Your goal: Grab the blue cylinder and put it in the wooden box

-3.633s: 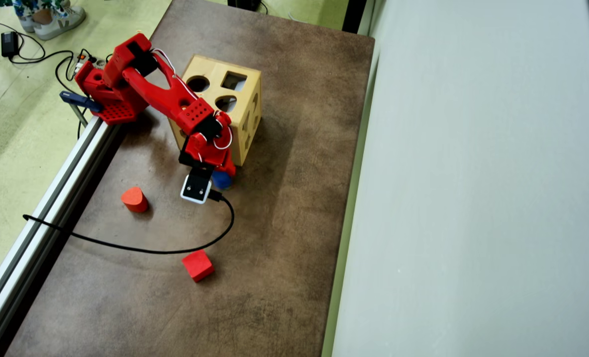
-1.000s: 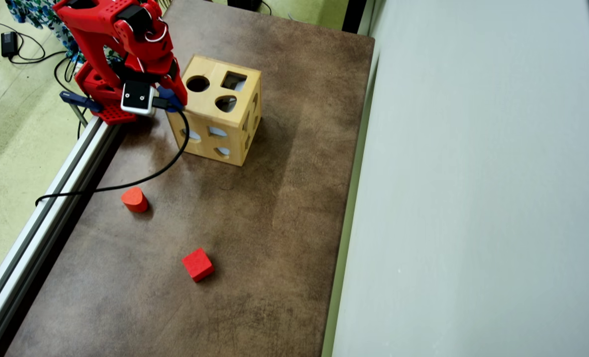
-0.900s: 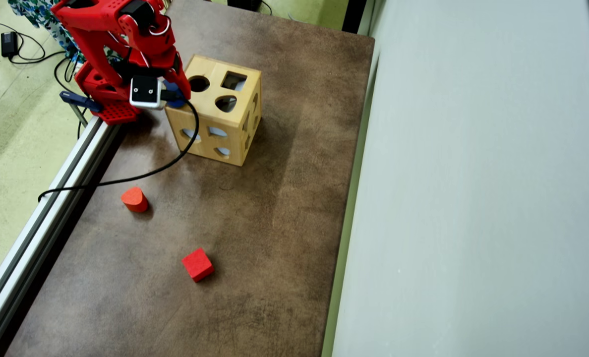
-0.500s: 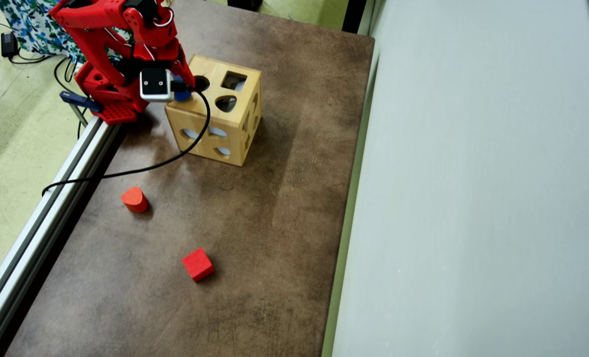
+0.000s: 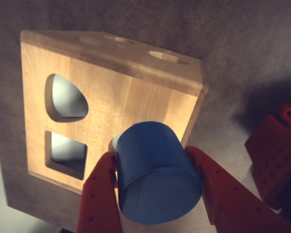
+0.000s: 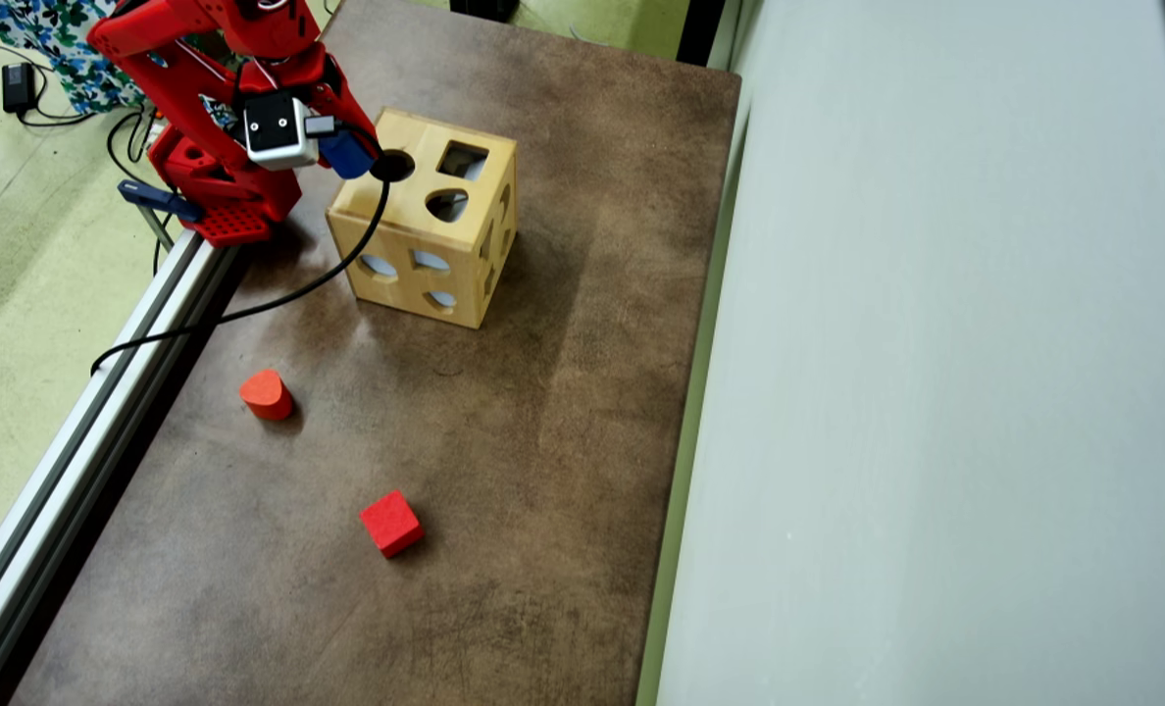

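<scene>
The red gripper (image 5: 157,194) is clamped on the blue cylinder (image 5: 155,172), one finger (image 5: 101,194) pressed against each side of its curved wall, so the block sits squarely between the two red fingers. In the wrist view a flat round end of the cylinder faces the camera and its far end points toward the top face of the wooden box (image 5: 111,97). The cylinder hides most of the round hole in that face; only a pale sliver of the hole's rim shows at the cylinder's upper left. Whether the cylinder's far end touches the wood cannot be told. Left of the cylinder in this view lie a rounded teardrop-like hole and, below it, a square hole.

In the overhead view the gripper (image 6: 352,147) hangs above the box's top face near the corner closest to the arm's base, and the blue cylinder (image 6: 345,154) shows just beside the round hole, between the white wrist camera (image 6: 274,130) and that hole. The wooden box (image 6: 408,211) stands on the brown tabletop (image 6: 543,392) toward its far end, near the left edge where the arm is mounted. A black cable (image 6: 278,299) trails from the wrist camera across the box's front face to the metal rail along the left edge. A red rounded block (image 6: 267,394) sits near that left edge, and a red cube (image 6: 391,524) lies well apart, toward the middle of the surface.
</scene>
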`<state>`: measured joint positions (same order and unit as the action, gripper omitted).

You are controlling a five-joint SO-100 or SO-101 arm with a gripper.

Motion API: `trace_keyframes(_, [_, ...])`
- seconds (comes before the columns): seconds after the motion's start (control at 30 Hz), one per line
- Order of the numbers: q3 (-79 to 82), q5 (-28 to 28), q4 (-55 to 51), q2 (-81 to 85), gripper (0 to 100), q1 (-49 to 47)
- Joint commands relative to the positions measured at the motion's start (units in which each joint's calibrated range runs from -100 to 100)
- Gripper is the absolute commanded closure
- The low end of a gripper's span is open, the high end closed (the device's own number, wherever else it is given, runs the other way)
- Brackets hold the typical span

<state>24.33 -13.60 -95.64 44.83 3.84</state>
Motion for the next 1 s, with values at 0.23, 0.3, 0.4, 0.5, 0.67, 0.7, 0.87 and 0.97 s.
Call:
trace_keyframes(0.23, [-0.8,4.5,1.4,-4.8,98,-5.6])
trace_keyframes(0.3, [-0.8,5.2,1.5,-4.9,98,-7.3])
trace_keyframes(0.4, [-0.9,5.5,1.6,-5.6,98,-9.0])
trace_keyframes(0.5, [-0.9,5.5,1.6,-8.7,98,-9.3])
trace_keyframes(0.67, [-2.2,5.8,3.1,-9.5,98,-9.3])
trace_keyframes(0.7, [-2.3,6.2,3.8,-9.5,98,-9.3])
trace_keyframes(0.87, [-2.2,7.0,4.6,-9.7,98,-9.3])
trace_keyframes(0.97, [-2.2,7.0,4.7,-9.7,98,-9.3])
